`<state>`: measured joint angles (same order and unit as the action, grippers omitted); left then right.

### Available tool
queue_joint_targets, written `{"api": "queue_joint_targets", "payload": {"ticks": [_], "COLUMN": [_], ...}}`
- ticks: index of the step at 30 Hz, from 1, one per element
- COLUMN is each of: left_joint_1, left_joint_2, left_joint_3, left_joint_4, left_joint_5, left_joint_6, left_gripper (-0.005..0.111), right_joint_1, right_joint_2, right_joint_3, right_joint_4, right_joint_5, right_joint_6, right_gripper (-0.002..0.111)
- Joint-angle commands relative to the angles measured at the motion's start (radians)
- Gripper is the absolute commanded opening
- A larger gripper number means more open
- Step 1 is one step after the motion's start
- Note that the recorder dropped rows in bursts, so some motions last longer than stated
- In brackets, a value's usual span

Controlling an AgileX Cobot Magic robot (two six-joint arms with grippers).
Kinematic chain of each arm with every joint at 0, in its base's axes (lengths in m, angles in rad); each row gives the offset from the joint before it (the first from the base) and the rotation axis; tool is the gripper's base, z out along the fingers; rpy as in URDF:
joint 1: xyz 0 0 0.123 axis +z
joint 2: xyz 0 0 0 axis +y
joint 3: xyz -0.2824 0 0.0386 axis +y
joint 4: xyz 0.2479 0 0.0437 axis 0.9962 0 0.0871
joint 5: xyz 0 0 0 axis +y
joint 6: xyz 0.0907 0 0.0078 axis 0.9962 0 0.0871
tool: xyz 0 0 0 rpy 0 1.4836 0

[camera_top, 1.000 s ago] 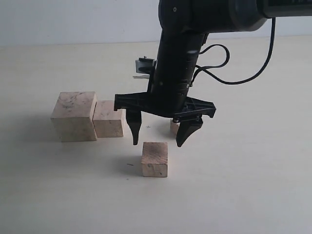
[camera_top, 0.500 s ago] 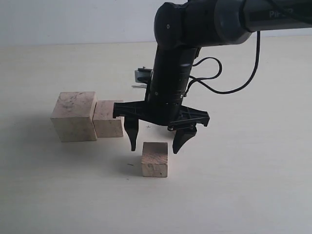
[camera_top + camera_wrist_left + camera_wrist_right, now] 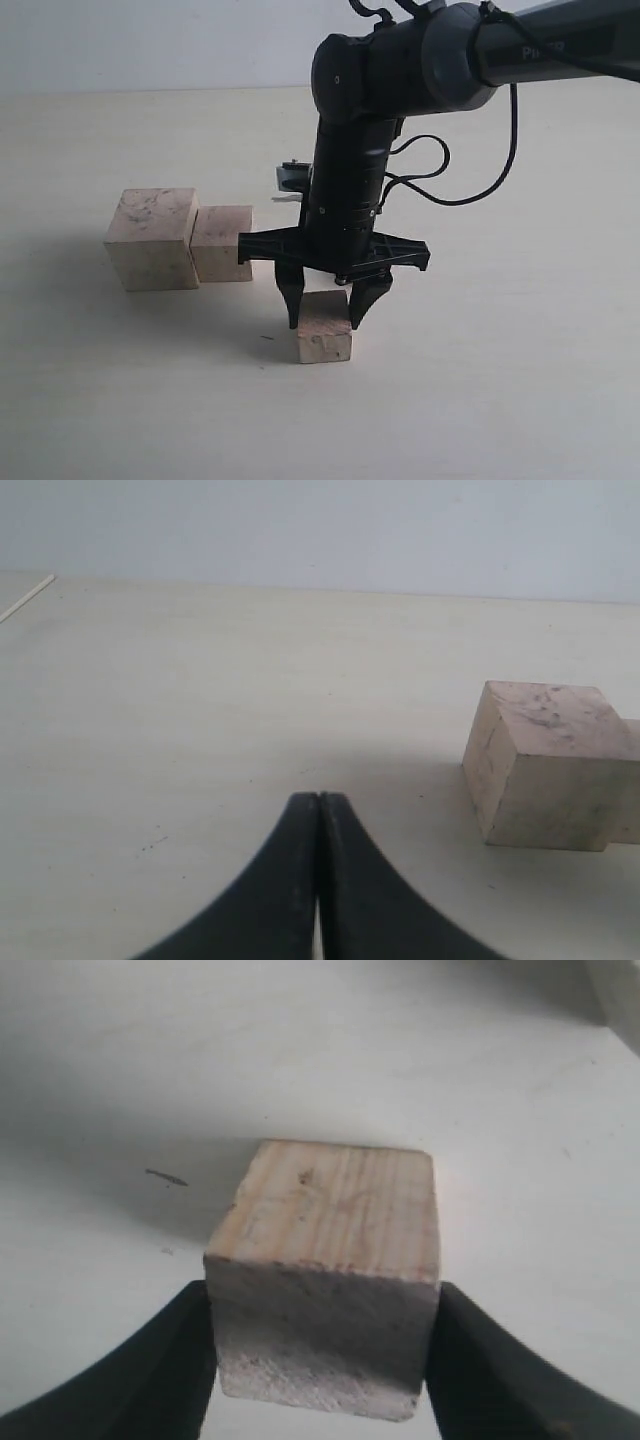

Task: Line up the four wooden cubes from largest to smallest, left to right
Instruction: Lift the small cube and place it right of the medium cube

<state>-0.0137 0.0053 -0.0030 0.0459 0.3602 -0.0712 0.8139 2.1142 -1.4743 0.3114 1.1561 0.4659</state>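
Observation:
Three of the wooden cubes show on the pale table. The largest cube (image 3: 150, 238) (image 3: 545, 765) stands at the left with a smaller cube (image 3: 222, 243) touching its right side. A third, smaller cube (image 3: 325, 345) (image 3: 330, 1250) sits alone nearer the front. My right gripper (image 3: 325, 322) (image 3: 322, 1300) points straight down over it, and its black fingers (image 3: 175, 1360) press against the cube's two opposite sides. The cube rests on the table. My left gripper (image 3: 318, 800) is shut on nothing, high over the table to the left of the largest cube.
A small grey and white object (image 3: 291, 178) is mounted on the right arm. A black cable (image 3: 470, 170) loops off the arm to the right. The table (image 3: 520, 380) runs back to a pale wall.
The right gripper has come down over the third cube and narrowed its jaws onto its sides. The cube shifted slightly. The left cubes have not moved.

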Motion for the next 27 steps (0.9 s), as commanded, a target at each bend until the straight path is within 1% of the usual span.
{"api": "queue_joint_targets", "payload": {"ticks": [1,2,6,13,15,21,27], "left_joint_1": [-0.007,-0.007,-0.007,-0.007,-0.007,-0.007,-0.007], "left_joint_2": [-0.005,-0.005,-0.005,-0.005,-0.005,-0.005,-0.005], "left_joint_3": [0.003,0.003,0.003,0.003,0.003,0.003,0.003], "left_joint_4": [0.000,0.000,0.000,0.000,0.000,0.000,0.000], "left_joint_5": [-0.008,-0.008,-0.008,-0.008,-0.008,-0.008,-0.008], "left_joint_6": [-0.009,-0.009,-0.009,-0.009,-0.009,-0.009,-0.009], "left_gripper": [0.000,0.000,0.000,0.000,0.000,0.000,0.000], "right_joint_1": [0.000,0.000,-0.002,-0.007,-0.007,-0.007,-0.007], "right_joint_2": [0.002,0.002,-0.014,-0.025,-0.025,-0.019,0.019], "right_joint_3": [0.001,0.001,-0.003,-0.132,-0.173,-0.271,-0.278], "right_joint_4": [-0.006,-0.006,-0.030,-0.218,-0.246,-0.267,-0.323], "right_joint_5": [0.006,0.006,0.002,0.006,0.006,-0.006,0.003], "right_joint_6": [-0.113,-0.139,-0.263,-0.372,-0.466,-0.837,-1.213], "right_gripper": [0.006,0.000,0.000,0.000,0.000,0.000,0.000]}}
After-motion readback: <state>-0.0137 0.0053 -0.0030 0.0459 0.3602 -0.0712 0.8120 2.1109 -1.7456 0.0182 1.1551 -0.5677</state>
